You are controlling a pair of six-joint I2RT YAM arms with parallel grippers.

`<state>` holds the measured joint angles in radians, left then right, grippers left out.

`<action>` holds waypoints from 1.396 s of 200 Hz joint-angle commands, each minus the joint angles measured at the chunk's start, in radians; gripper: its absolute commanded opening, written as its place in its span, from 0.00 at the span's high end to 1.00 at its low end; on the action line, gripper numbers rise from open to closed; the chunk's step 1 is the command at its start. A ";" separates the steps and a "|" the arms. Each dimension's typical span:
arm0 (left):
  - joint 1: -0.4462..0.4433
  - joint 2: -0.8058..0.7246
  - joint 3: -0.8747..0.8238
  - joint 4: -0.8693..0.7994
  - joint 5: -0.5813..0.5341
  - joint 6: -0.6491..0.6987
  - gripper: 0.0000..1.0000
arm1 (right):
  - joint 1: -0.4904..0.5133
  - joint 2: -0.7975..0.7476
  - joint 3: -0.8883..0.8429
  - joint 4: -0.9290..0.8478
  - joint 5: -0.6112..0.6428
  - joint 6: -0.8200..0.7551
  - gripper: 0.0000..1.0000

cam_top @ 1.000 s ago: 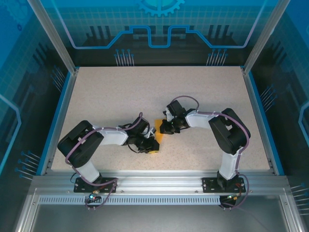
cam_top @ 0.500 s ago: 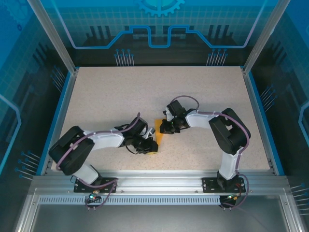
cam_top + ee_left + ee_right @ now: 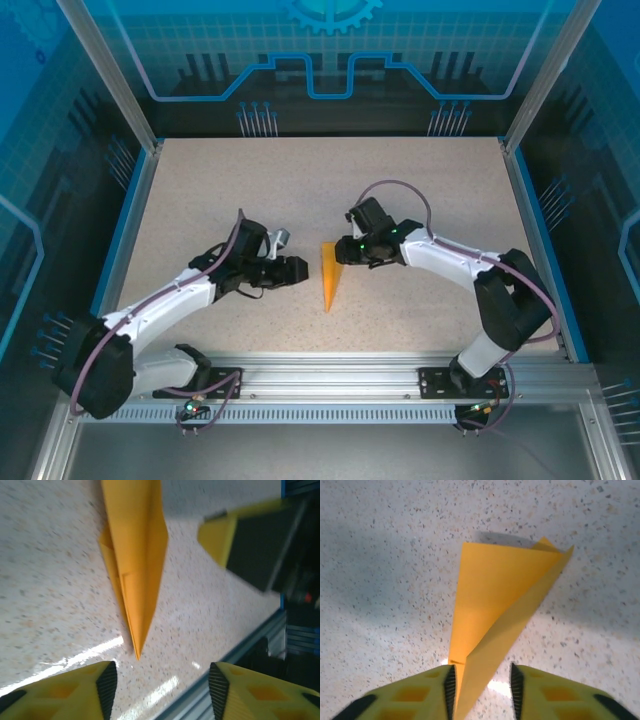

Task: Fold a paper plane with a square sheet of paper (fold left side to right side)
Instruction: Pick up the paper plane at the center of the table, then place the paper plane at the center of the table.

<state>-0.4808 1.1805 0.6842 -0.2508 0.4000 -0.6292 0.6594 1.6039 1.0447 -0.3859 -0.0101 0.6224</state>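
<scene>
1. Gaping with nothing between its yellow fingers, the left gripper (image 3: 162, 680) faces the slim, pointed, bright orange paper plane (image 3: 137, 555), flat on the speckled beige tabletop (image 3: 45, 580).
2. The right gripper (image 3: 482, 682) stands open too, over the plane's edge.
3. Folding looks nearly finished; next, the plane needs some more handling.

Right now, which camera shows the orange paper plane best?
Top external: most of the paper plane lies uncovered, though small. Left wrist shows its pointed end, tail cropped; right wrist its wide end, tip cropped.
</scene>
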 commanded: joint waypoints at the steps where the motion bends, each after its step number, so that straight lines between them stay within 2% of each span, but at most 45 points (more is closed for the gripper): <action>1: 0.021 -0.035 0.030 -0.054 -0.091 0.018 0.41 | 0.055 -0.004 0.002 -0.118 0.113 0.030 0.53; 27: 0.027 -0.032 0.048 -0.065 -0.117 0.029 0.36 | 0.099 0.045 0.020 -0.082 0.089 0.048 0.44; 55: 0.028 -0.025 0.057 -0.080 -0.125 0.037 0.34 | 0.123 0.129 0.079 -0.103 0.099 0.059 0.45; 74: 0.028 -0.031 0.058 -0.091 -0.132 0.040 0.34 | 0.131 0.162 0.101 -0.117 0.094 0.062 0.57; 109: 0.028 -0.040 0.076 -0.129 -0.164 0.058 0.33 | 0.144 0.115 0.129 -0.137 0.076 0.038 0.92; 126: 0.029 -0.046 0.091 -0.148 -0.188 0.068 0.33 | 0.147 0.060 0.124 -0.122 0.036 0.025 1.00; 167: 0.036 -0.093 0.130 -0.207 -0.268 0.105 0.31 | 0.124 -0.075 0.017 0.021 -0.138 0.038 1.00; 191: 0.041 -0.116 0.128 -0.202 -0.276 0.108 0.29 | 0.061 -0.101 -0.136 0.232 -0.266 0.109 1.00; 211: 0.042 -0.115 0.126 -0.205 -0.274 0.108 0.29 | 0.001 -0.073 -0.273 0.376 -0.325 0.159 1.00; 232: 0.042 -0.113 0.120 -0.203 -0.266 0.103 0.29 | -0.049 -0.042 -0.343 0.428 -0.325 0.153 0.99; 259: 0.042 -0.116 0.122 -0.208 -0.262 0.102 0.28 | -0.108 -0.069 -0.398 0.406 -0.294 0.124 0.97; 279: 0.042 -0.121 0.123 -0.209 -0.266 0.101 0.28 | -0.125 -0.111 -0.411 0.346 -0.249 0.092 0.88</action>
<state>-0.4469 1.0740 0.7834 -0.4397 0.1455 -0.5465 0.5575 1.5555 0.6468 -0.0422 -0.2848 0.7486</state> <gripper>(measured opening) 0.720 0.079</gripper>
